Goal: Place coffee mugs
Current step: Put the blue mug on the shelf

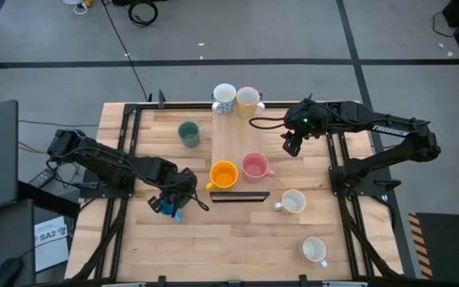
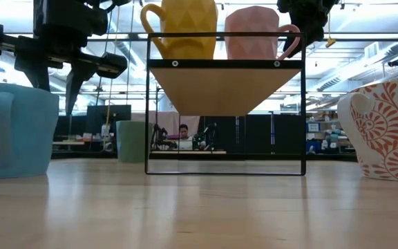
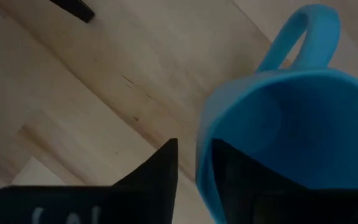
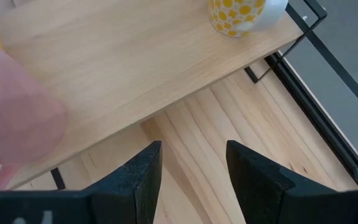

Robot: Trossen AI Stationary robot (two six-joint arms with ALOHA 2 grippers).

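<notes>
High view: left gripper [image 1: 173,204] sits over the blue mug [image 1: 168,209] at the bench's [image 1: 245,247] front-left, one finger [image 3: 160,180] outside the wall, one inside, slightly parted around it. Right gripper [image 1: 293,146] hovers right of the raised shelf [image 1: 233,135], fingers [image 4: 142,174] spread, holding nothing. Orange mug [image 1: 223,174] and pink mug [image 1: 254,166] stand on that shelf.

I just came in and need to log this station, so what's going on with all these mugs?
The robot is sorting coffee mugs on a wooden table with a raised wooden shelf. The left gripper is at a round blue ceramic mug standing on the table, one finger inside the rim and one outside, jaws slightly apart. The right gripper hangs open and empty by the shelf's right edge. An orange mug, a pink mug and two pale mugs sit on the shelf.
</notes>
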